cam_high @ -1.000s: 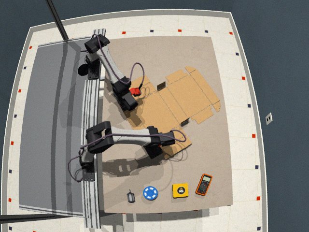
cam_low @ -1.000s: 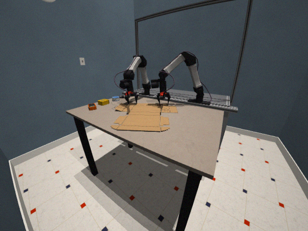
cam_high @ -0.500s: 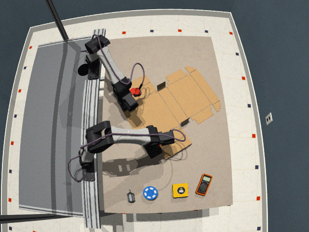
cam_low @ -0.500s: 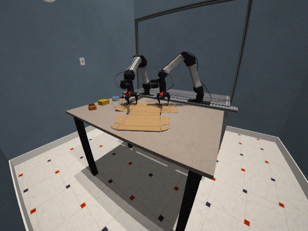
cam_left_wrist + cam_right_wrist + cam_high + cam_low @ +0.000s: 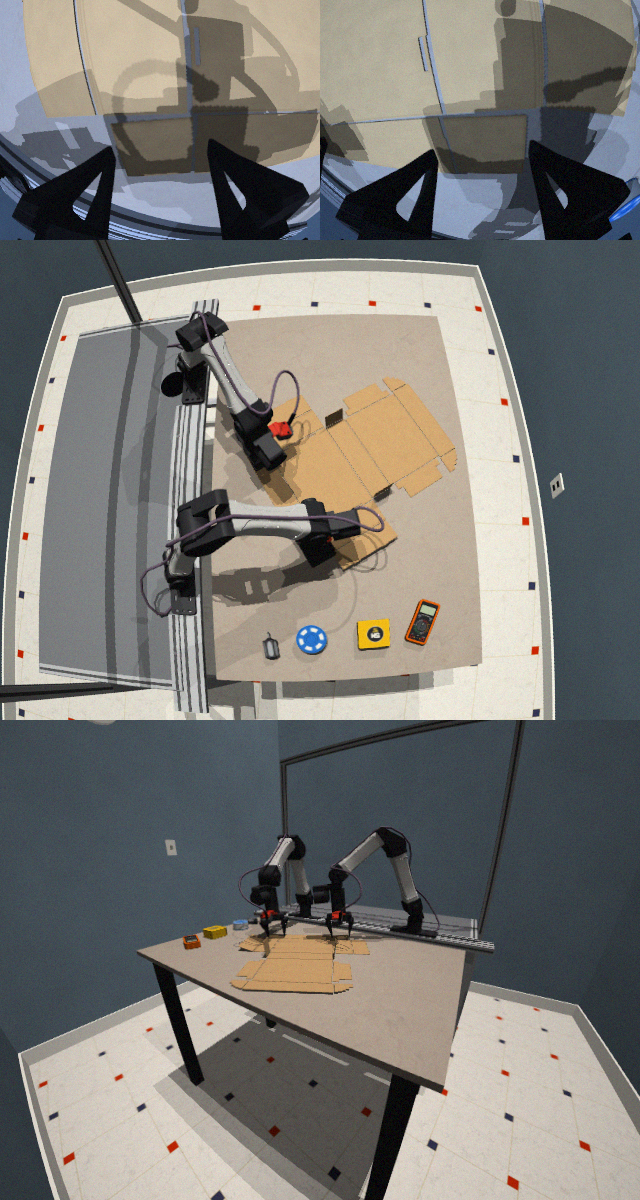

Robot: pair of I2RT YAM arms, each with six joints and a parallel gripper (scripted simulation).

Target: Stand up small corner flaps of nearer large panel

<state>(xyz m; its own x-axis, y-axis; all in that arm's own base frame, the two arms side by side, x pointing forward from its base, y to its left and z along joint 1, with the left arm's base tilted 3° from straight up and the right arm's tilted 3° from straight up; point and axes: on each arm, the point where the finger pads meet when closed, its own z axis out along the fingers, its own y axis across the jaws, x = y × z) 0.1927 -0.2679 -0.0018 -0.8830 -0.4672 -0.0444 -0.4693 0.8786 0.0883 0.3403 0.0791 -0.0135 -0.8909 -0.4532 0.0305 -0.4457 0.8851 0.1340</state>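
Across the view from above, the left hand (image 5: pixel 340 938) (image 5: pixel 159 150) comes first, pointing down over the near edge of the paper box (image 5: pixel 325 467) (image 5: pixel 299 945) (image 5: pixel 285 25) (image 5: pixel 370 75). Its fingers stand wide and grip nothing. In its wrist view a shaded near flap (image 5: pixel 155 147) lies low between the fingertips; whether they touch it I cannot tell.

Then comes a small grey mouse (image 5: pixel 271 648) near the tabletop's (image 5: pixel 248 624) (image 5: pixel 382 999) near edge, and a blue disc (image 5: pixel 311 639) (image 5: pixel 240 925) just beyond it.

Next is the right hand (image 5: pixel 275 934) (image 5: pixel 481 152), also pointing down at the near edge, its fingers wide with nothing gripped. The other near flap (image 5: pixel 485 142) lies low between its fingertips in the wrist view, shaded along its outer edge; contact is unclear.

Further right, two dark far flaps, one on the left side (image 5: pixel 333 417) and one on the right side (image 5: pixel 382 492), stand roughly upright at the far corners of the base. A yellow box (image 5: pixel 373 634) (image 5: pixel 215 932) sits well apart from the cardboard. The far panel (image 5: pixel 400 433) (image 5: pixel 299 971) spreads flat on the tabletop, and an orange multimeter (image 5: pixel 422 622) (image 5: pixel 191 942) rests beside the yellow box.
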